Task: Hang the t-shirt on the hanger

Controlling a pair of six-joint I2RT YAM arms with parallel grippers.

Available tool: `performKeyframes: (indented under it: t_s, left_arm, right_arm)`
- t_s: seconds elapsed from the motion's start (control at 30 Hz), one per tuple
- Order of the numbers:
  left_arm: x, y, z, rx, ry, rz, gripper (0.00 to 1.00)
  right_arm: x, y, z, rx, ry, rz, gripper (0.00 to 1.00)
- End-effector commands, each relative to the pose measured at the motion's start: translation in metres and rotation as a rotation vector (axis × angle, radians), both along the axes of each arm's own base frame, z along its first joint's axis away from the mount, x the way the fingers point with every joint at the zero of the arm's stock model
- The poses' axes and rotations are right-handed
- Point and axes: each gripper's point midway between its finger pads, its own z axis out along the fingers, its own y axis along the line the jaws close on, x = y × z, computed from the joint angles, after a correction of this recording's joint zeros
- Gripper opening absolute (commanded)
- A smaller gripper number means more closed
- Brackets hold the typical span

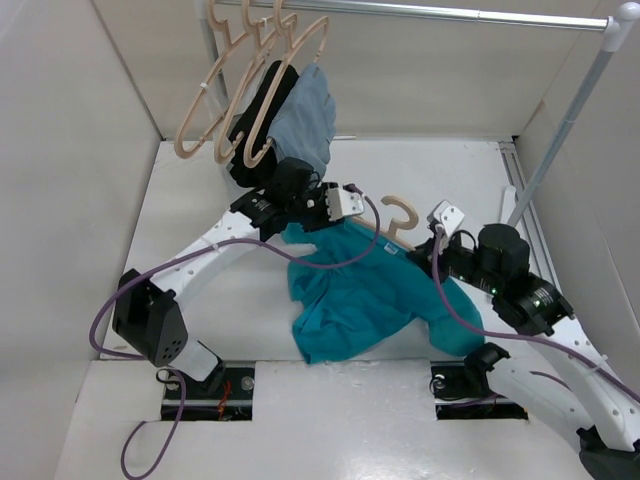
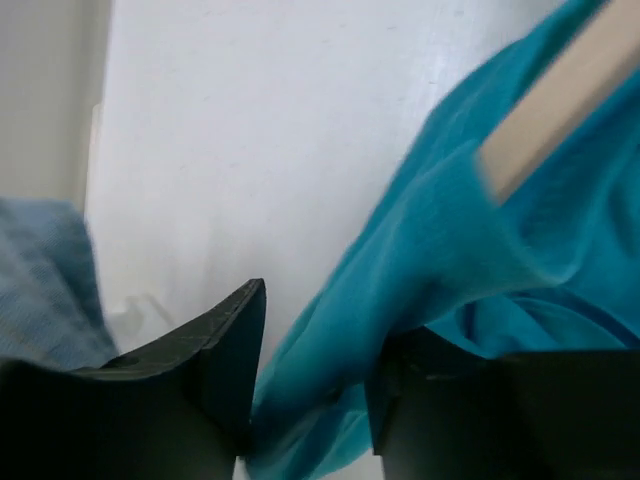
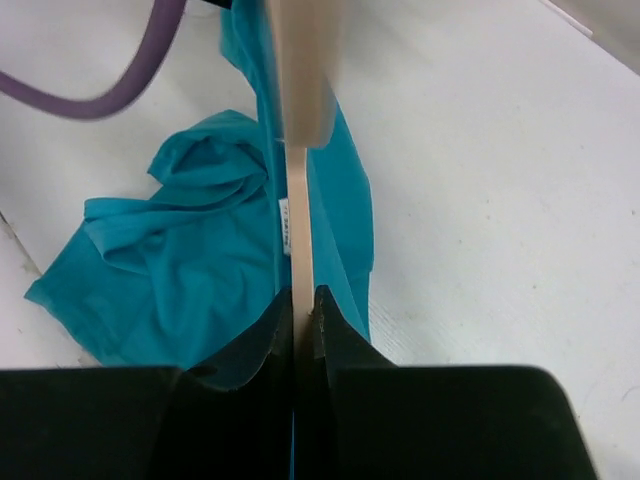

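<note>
The teal t-shirt (image 1: 360,295) hangs crumpled over the white table between the arms. It also shows in the left wrist view (image 2: 450,230) and the right wrist view (image 3: 190,260), where its white neck label (image 3: 283,225) is visible. The beige hanger (image 1: 400,215) has its hook sticking out above the shirt, and one arm runs under the cloth (image 2: 560,90). My right gripper (image 1: 435,245) is shut on the hanger's thin edge (image 3: 300,240), seen close in its wrist view (image 3: 303,300). My left gripper (image 1: 305,230) is letting go of a bunched fold of the shirt's upper left part between its fingers (image 2: 315,350).
A metal rail (image 1: 450,12) at the back carries several identical beige hangers (image 1: 250,90), a black garment (image 1: 262,125) and a grey-blue garment (image 1: 305,115), which also shows in the left wrist view (image 2: 45,290). The rail's slanted pole (image 1: 560,130) stands at the right. White walls enclose the table.
</note>
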Motion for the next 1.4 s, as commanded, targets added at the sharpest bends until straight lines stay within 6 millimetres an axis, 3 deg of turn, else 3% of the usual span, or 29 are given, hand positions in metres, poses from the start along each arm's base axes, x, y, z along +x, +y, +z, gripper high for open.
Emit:
performKeyframes:
  t_s: [0.0, 0.13, 0.2, 0.37, 0.43, 0.5, 0.53, 0.57, 0.67, 0.7, 0.77, 0.8, 0.9, 0.93, 1.0, 1.03, 1.07, 1.17, 1.37]
  left_arm:
    - [0.033, 0.024, 0.028, -0.068, -0.070, 0.227, 0.38]
    - [0.036, 0.021, 0.039, -0.107, -0.069, 0.247, 0.64]
    - [0.030, 0.014, 0.046, -0.142, -0.054, 0.233, 1.00]
    - [0.025, 0.000, 0.084, -0.280, -0.017, 0.256, 1.00]
    - [0.022, -0.002, 0.090, -0.295, 0.003, 0.258, 1.00]
    - [0.019, 0.000, 0.105, -0.322, -0.008, 0.261, 1.00]
    - [0.017, -0.001, 0.105, -0.331, 0.006, 0.258, 1.00]
    - [0.013, 0.000, 0.107, -0.333, 0.011, 0.248, 1.00]
    - [0.002, -0.001, 0.102, -0.332, 0.068, 0.234, 1.00]
    - [-0.001, -0.002, 0.100, -0.333, 0.090, 0.235, 1.00]
    - [-0.009, -0.004, 0.097, -0.330, 0.104, 0.216, 1.00]
    - [-0.012, -0.002, 0.094, -0.326, 0.108, 0.217, 1.00]
    - [-0.016, 0.002, 0.092, -0.325, 0.110, 0.217, 1.00]
    - [-0.017, 0.002, 0.087, -0.317, 0.117, 0.219, 1.00]
    - [-0.021, 0.006, 0.093, -0.328, 0.106, 0.217, 1.00]
    - [-0.022, 0.006, 0.087, -0.320, 0.115, 0.219, 1.00]
    - [-0.024, 0.008, 0.093, -0.330, 0.104, 0.216, 1.00]
    - [-0.030, 0.014, 0.087, -0.322, 0.105, 0.227, 1.00]
    - [-0.035, 0.021, 0.085, -0.325, 0.071, 0.222, 1.00]
  right_arm:
    - [0.000, -0.023, -0.016, -0.040, 0.078, -0.128, 0.00]
    - [0.001, -0.028, -0.011, -0.047, 0.072, -0.151, 0.00]
    - [0.003, -0.032, -0.005, -0.043, 0.067, -0.183, 0.00]
    - [0.010, -0.041, 0.021, -0.020, 0.037, -0.259, 0.00]
    - [0.012, -0.050, 0.026, -0.043, 0.037, -0.308, 0.00]
    - [0.016, -0.057, 0.044, -0.051, 0.021, -0.351, 0.00]
    - [0.018, -0.070, 0.047, -0.080, 0.025, -0.412, 0.00]
    - [0.018, -0.076, 0.071, -0.062, -0.013, -0.444, 0.00]
    - [0.025, -0.106, 0.095, -0.119, -0.020, -0.588, 0.00]
    - [0.024, -0.114, 0.130, -0.081, -0.072, -0.626, 0.00]
    - [0.034, -0.127, 0.146, -0.138, -0.088, -0.685, 0.00]
    - [0.034, -0.133, 0.178, -0.103, -0.149, -0.714, 0.00]
    - [0.057, -0.136, 0.198, -0.169, -0.181, -0.752, 0.00]
    - [0.057, -0.138, 0.221, -0.145, -0.226, -0.763, 0.00]
    - [0.079, -0.134, 0.228, -0.184, -0.233, -0.764, 0.00]
    - [0.079, -0.140, 0.247, -0.150, -0.266, -0.788, 0.00]
    - [0.091, -0.139, 0.247, -0.173, -0.263, -0.793, 0.00]
    - [0.098, -0.147, 0.268, -0.158, -0.304, -0.815, 0.00]
    - [0.131, -0.159, 0.272, -0.158, -0.298, -0.822, 0.00]
